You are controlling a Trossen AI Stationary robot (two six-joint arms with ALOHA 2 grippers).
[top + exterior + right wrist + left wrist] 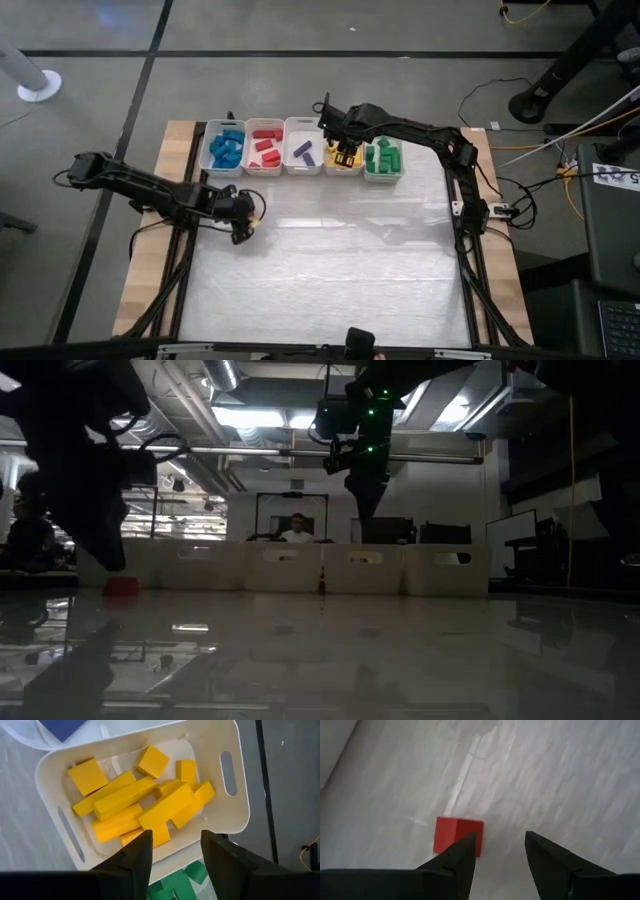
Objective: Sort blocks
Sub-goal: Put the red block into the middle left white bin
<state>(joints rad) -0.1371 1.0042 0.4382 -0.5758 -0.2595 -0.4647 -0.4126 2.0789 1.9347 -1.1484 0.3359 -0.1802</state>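
We see a grey floor (300, 75) with dark seams around the bench (330, 270), ceiling ducts (225, 375), and a seated person (296, 530).

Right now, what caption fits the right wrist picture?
Open right tool above the bin of yellow blocks.

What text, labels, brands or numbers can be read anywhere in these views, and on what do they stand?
None can be read.
White label on the dark equipment at the right edge of the high view: dark print, too small to read.
Bins in the low view: pale patches on their fronts, no legible writing.
Red block and yellow blocks: plain faces, no marks.
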